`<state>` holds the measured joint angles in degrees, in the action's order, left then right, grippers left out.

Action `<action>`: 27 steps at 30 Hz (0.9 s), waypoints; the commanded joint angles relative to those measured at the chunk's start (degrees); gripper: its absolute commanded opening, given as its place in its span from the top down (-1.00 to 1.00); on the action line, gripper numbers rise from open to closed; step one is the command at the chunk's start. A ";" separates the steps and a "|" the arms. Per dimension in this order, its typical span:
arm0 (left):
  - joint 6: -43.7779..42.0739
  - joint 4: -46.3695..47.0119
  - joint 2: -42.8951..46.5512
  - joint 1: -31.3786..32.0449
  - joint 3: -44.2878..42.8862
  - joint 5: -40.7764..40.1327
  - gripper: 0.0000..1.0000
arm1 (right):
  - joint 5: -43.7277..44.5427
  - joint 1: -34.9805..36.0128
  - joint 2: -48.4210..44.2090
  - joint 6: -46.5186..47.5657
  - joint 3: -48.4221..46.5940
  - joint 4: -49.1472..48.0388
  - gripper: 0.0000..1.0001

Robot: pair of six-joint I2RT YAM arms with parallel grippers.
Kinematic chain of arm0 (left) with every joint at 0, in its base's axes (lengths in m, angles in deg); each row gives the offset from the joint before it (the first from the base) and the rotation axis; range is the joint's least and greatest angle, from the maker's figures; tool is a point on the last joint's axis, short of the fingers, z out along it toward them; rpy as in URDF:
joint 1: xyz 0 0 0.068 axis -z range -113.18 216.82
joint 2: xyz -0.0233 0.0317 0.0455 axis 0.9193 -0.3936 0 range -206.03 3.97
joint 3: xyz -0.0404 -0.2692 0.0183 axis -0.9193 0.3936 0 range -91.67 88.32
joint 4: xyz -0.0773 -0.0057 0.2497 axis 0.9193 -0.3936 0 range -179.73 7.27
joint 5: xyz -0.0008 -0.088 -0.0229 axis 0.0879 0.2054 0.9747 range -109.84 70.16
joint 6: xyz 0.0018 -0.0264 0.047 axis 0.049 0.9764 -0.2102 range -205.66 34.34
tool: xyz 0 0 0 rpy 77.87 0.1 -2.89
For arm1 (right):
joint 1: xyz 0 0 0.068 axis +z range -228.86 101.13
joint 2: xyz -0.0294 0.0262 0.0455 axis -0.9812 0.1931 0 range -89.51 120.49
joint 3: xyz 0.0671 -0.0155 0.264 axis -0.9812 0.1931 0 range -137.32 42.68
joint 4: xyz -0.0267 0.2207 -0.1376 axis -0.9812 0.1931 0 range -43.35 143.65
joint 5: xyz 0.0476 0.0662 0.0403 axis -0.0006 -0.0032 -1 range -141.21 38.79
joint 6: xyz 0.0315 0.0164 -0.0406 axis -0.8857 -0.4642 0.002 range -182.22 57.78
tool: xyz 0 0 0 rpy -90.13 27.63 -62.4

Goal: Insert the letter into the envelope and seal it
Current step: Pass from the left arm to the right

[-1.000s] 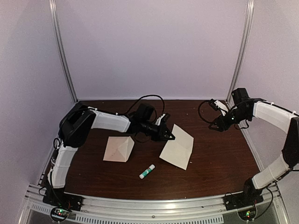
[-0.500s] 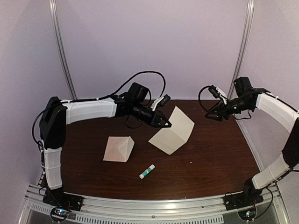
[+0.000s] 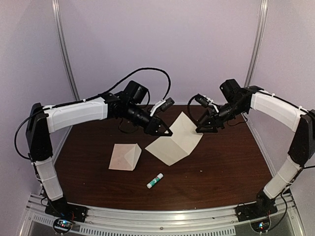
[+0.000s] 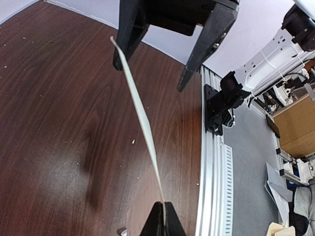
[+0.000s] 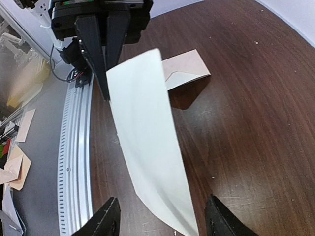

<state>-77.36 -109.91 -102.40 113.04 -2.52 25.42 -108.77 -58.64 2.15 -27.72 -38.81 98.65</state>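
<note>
1. The left claw (image 3: pixel 166 132) is pinched shut on one edge of the letter (image 3: pixel 174 141), holding it tilted above the table (image 3: pixel 231 167)
2. The right claw (image 3: pixel 202 129) stands open at the opposite edge, gripping nothing
3. Judged best: bring that edge squarely between the right fingers before closing, so the paper does not buckle
4. The envelope (image 3: pixel 125 157) lies on the table to the left, apart from the letter, with a glue stick (image 3: pixel 155 181) near it
</note>
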 commanded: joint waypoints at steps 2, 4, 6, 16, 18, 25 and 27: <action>-6.88 -6.19 2.08 -0.07 -0.10 1.34 0.94 | -2.16 2.55 0.59 1.64 -1.09 2.51 -0.19; -7.44 -6.22 2.59 -0.03 0.49 1.75 0.94 | -2.29 3.06 1.07 1.62 -1.11 2.48 -0.18; -7.70 -6.22 2.91 -0.07 0.86 2.54 0.94 | -2.48 3.38 1.47 1.54 -1.11 2.35 -0.18; -10.23 -6.22 3.11 0.01 -0.04 7.95 0.97 | -2.88 5.55 4.07 0.85 -2.78 1.46 -0.14; -10.24 -6.26 2.96 0.01 -0.20 7.49 0.97 | -3.97 5.65 4.96 1.92 -4.20 3.43 -0.05; -11.87 -7.44 2.37 0.01 -0.21 7.17 0.97 | -9.77 6.06 6.26 8.80 -6.01 12.54 0.49; -12.25 -7.53 2.12 0.01 -0.21 6.83 0.97 | -10.91 6.30 6.84 10.54 -6.23 15.05 0.72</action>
<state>-87.37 -117.47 -101.35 113.04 -1.85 31.47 -114.91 -53.06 7.74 -22.24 -43.38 106.44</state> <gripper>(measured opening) 0.018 0.217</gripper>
